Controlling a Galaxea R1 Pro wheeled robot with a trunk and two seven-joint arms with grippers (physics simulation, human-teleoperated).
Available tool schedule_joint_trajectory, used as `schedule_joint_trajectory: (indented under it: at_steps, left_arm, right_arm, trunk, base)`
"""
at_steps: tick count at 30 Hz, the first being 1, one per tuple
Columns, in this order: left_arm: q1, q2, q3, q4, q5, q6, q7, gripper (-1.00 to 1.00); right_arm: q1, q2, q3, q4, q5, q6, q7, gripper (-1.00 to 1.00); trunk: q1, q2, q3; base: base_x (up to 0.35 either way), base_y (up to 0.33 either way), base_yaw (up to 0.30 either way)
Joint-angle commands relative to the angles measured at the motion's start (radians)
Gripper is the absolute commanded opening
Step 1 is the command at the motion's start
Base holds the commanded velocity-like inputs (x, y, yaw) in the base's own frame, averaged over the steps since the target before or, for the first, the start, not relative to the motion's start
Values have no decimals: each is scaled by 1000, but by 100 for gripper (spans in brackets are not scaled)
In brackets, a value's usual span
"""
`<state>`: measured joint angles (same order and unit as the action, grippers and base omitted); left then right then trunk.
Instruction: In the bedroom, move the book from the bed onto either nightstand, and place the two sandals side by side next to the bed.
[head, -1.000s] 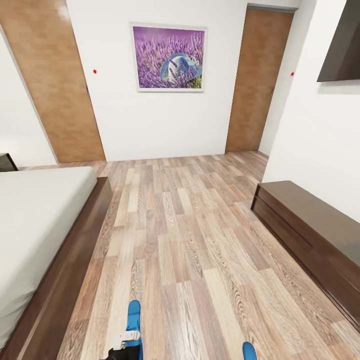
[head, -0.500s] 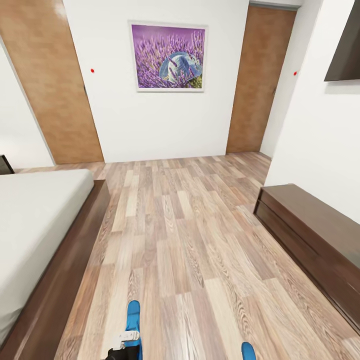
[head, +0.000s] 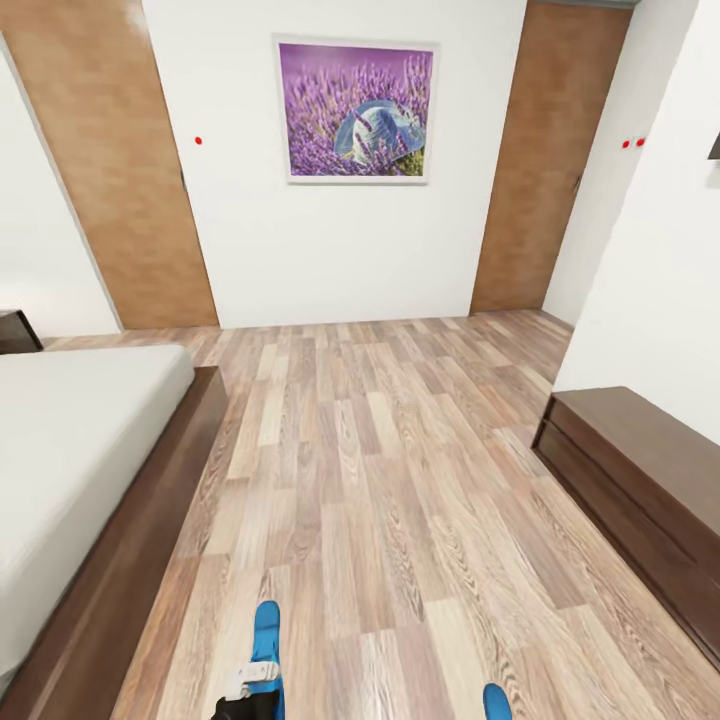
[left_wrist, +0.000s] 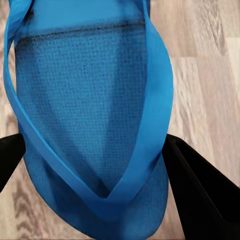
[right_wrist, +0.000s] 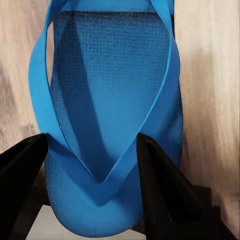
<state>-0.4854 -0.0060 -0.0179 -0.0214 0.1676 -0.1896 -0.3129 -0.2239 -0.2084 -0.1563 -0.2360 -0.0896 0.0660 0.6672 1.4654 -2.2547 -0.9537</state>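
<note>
Overhead, from the head view, the bedroom is seen: the bed (head: 70, 450) runs along the left, a dark corner of what may be a nightstand (head: 18, 330) shows beyond its far end, and a long sideboard (head: 640, 480) stands against the right-hand wall. At the lower edge, the left sandal (head: 266, 635) juts forward over the plank floor (head: 380, 480), and the tip of the right sandal (head: 497, 702) is glimpsed. No book is made out on the visible part of the mattress.

Next, in the left wrist view, the left tool (left_wrist: 100, 175) is seen pinching the left sandal (left_wrist: 90, 115), one dark finger on each side of it, above the floor.

Likewise, in the right wrist view, the right tool (right_wrist: 92, 170) is clamped across the right sandal (right_wrist: 110, 115).

Both sandals are judged to be picked up but not yet set down beside the bed; whether the book is placed cannot be told.
</note>
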Motion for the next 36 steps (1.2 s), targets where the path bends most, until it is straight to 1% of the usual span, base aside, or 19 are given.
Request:
schedule_joint_trajectory:
  at_steps: [1, 36]
  left_arm:
    - [-1, 0, -2, 1, 9, -2, -3, -100]
    - [-1, 0, -2, 2, 12, -2, -3, -100]
  right_arm:
    - [0, 0, -2, 0, -10, 7, 4, -100]
    - [0, 0, -1, 0, -10, 6, 4, -100]
  trunk:
    - [0, 0, -1]
    - [0, 0, -1]
  base:
    - [323, 0, 125]
    - [323, 0, 6]
